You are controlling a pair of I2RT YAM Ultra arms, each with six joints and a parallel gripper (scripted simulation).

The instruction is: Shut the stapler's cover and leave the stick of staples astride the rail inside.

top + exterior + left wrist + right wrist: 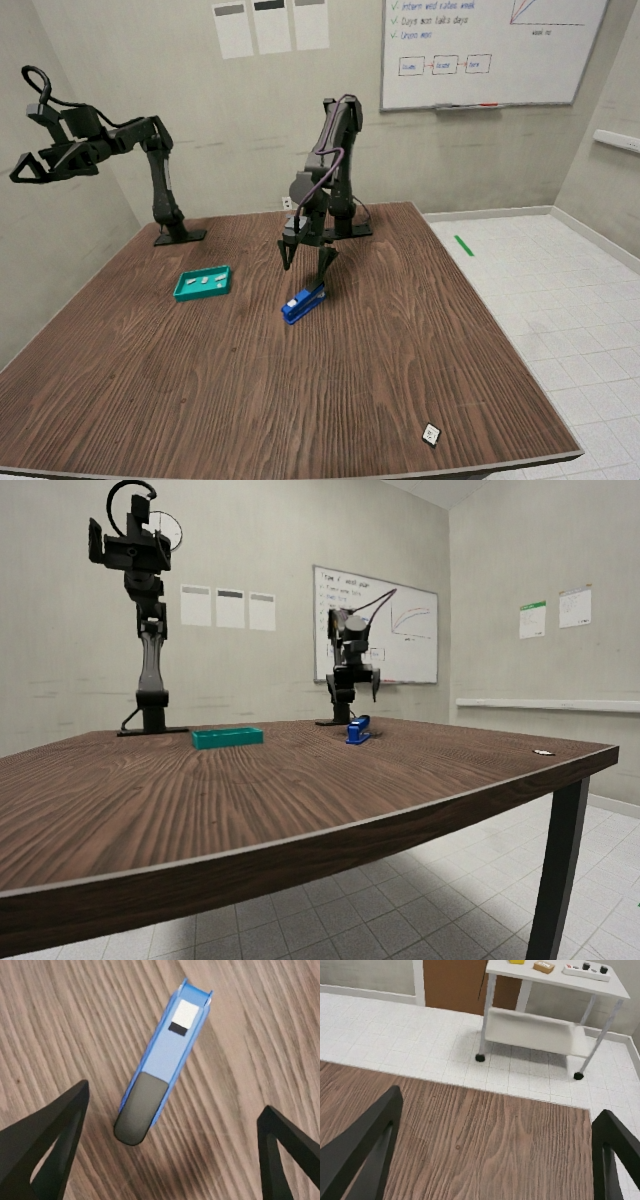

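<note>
Stapler (306, 305) (355, 730) (162, 1062) sits well apart from the table's (310, 356) (232, 790) (240, 1160) (470, 1135) front edge.
</note>
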